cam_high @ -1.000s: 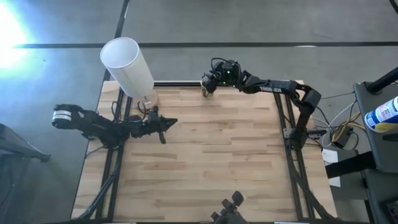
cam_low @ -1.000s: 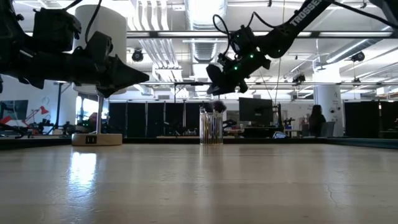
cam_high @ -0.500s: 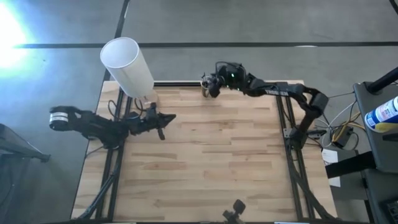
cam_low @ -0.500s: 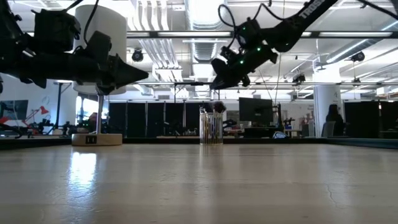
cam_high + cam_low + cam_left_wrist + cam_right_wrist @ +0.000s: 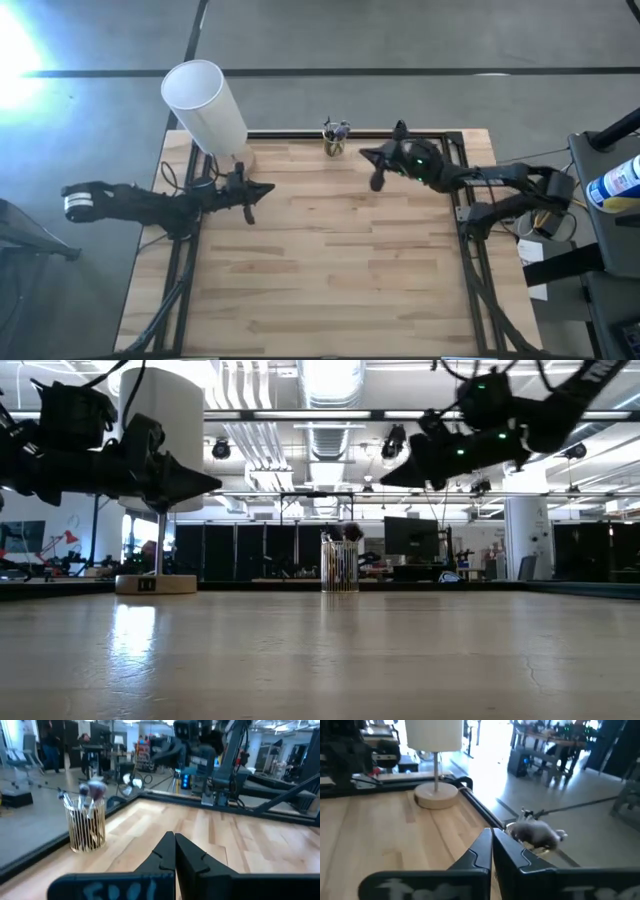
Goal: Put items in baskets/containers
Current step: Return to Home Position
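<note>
High view: L gripper (image 5: 266, 187), R gripper (image 5: 366, 155) aloft (fingers closed).

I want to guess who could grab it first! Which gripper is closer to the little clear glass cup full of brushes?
Right. The right gripper hangs close beside the clear glass cup, shut. The left gripper, also shut, is farther away, near the big white cylinder.

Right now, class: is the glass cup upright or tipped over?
Upright. The cup stands on its base near the edge of the table, brushes sticking up from it.
</note>
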### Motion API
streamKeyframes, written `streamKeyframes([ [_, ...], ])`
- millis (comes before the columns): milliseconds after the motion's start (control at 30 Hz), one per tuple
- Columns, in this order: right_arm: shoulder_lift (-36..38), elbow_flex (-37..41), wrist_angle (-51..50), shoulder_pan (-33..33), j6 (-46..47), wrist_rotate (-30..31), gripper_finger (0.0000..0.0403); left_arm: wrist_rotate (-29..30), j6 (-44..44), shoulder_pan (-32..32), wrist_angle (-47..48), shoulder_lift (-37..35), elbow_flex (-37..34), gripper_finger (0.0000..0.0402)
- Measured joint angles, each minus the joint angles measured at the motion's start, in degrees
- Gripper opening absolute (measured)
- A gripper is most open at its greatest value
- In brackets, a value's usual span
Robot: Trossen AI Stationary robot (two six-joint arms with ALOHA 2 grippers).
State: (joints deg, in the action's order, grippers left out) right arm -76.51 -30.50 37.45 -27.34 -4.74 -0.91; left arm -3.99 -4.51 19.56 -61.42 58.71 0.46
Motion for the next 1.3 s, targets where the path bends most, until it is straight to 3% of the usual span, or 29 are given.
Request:
streamKeyframes([
  [433, 24.6, 19.2, 2.2, 0.1, -0.1, 0.6, 0.0008, 0.0, 2.9, 0.7, 7.5, -8.9, 0.0, 0.0],
  [767, 41.3, 28.5, 2.1, 0.1, -0.4, 1.1, 0.0008, 0.0, 3.6, 2.0, 17.7, -17.7, -0.1, 0.0],
  [1100, 49.9, 30.0, -1.3, 0.1, -1.7, 1.1, 0.0008, 2.8, 2.6, 2.1, 28.4, -26.7, -0.1, 0.0],
  [1300, 52.9, 30.0, -2.0, 0.1, -4.3, 5.4, 0.0008, 5.0, 0.8, 2.1, 31.5, -33.5, -0.1, 0.0],
])
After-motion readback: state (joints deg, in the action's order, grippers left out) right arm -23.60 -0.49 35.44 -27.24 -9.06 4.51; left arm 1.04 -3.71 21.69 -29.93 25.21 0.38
